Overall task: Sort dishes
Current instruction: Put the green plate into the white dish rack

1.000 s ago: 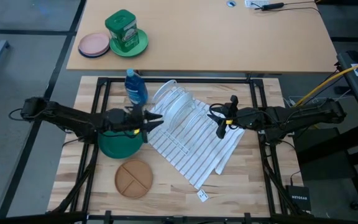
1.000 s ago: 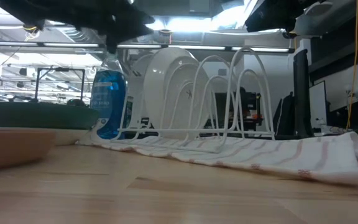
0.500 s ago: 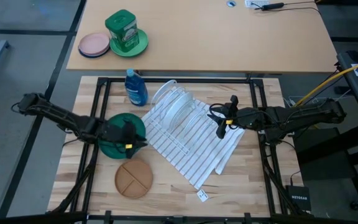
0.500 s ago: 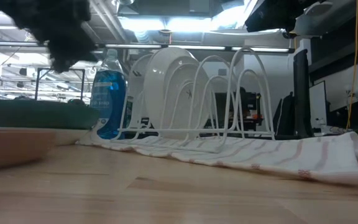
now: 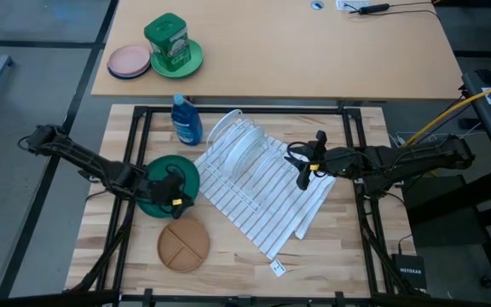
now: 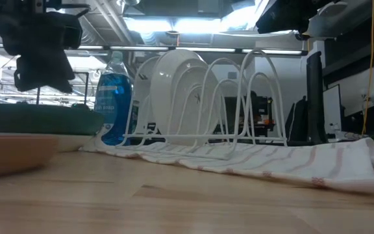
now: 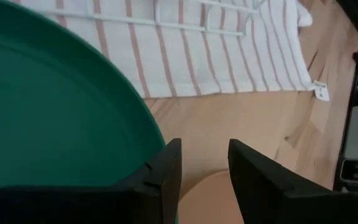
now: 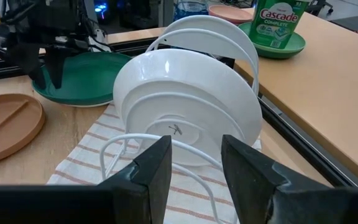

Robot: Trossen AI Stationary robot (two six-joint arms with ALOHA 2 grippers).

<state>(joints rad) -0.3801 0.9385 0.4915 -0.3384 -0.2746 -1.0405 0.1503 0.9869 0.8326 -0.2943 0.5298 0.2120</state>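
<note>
— Where does the sorting stand?

— Two white plates (image 8: pixel 185 106) are on edge in the rack (image 5: pixel 245 162), one behind the other. The green plate (image 5: pixel 187 173) lies flat on the surface (image 5: pixel 348 247) at the rack's 9 o'clock, its near edge touching the striped cloth (image 5: pixel 271 205). The tan plate (image 5: pixel 183 245) lies flat at the green one's 6 o'clock, just beside it.

— And the left arm? A second ago it was over by the rack.

— It has swung back. The left hand (image 5: pixel 174 198) now hangs over the green plate's 5 o'clock edge, fingers apart with nothing between them; past them you see bare wood and a bit of the tan plate.

— So the green one is next?

— That's my guess. It has left the rack empty and is lining up on that rim, though from where I stand it hasn't touched it yet.

— The right arm?

— Waiting at the rack's 3 o'clock, the right hand (image 5: pixel 303 181) parted and empty, pointed at the white plates. It hasn't budged.

— Half done, then.

— About that: two racked, two flat.
</note>
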